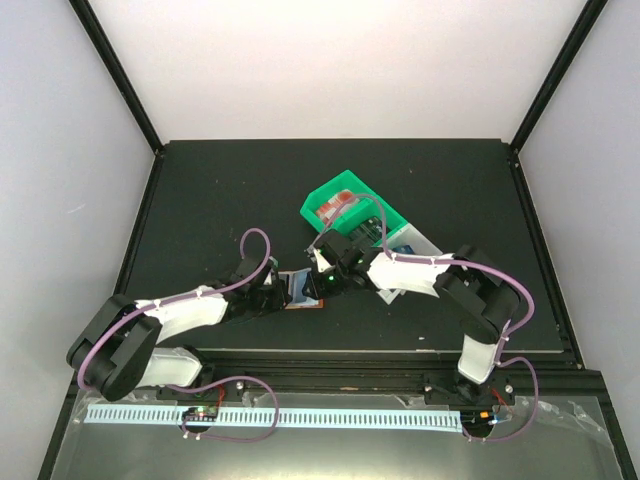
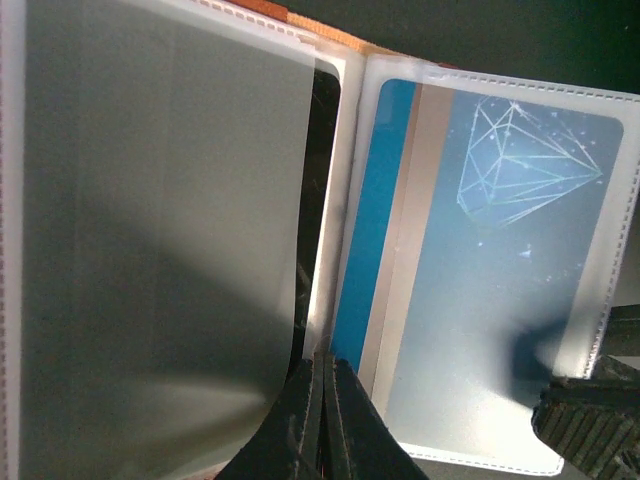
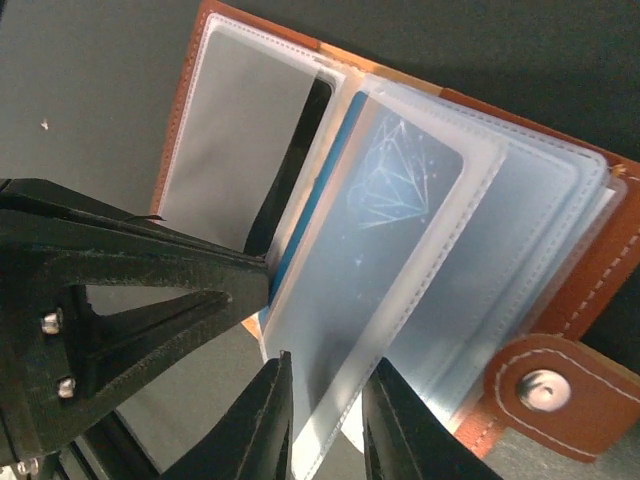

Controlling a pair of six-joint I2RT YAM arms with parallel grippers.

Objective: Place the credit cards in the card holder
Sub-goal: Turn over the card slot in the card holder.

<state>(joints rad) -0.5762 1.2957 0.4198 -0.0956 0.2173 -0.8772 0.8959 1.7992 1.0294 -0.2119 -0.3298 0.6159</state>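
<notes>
Top view: looking down on the dark desk (image 1: 200, 200); finding the card holder (image 1: 303, 290) lying open toward the near edge, a little left of the middle; closing in on it from either side, the left pincer (image 1: 278, 290) and the right pincer (image 1: 325, 272); sitting further toward the far edge, a green bin (image 1: 350, 185) carrying red cards (image 1: 335, 208).

Left wrist view: looking across the holder's plastic pages; showing the left pincer (image 2: 322, 420) pressed fully shut, fingertips touching, at the pages' near edge beside the fold; not telling whether a page is nipped between them; resting inside the right page, a blue card (image 2: 500, 260) with a pale diamond print; peeking out as a sliver behind the frosted sleeve (image 2: 160, 230), a dark card (image 2: 322, 180).

Right wrist view: standing narrowly parted, the right pincer (image 3: 328, 425), straddling the edge of one clear sleeve (image 3: 380, 320); not telling whether the pads are touching it; framing the pages, the brown cover, with its snap strap (image 3: 545, 390) lying at the lower right.
</notes>
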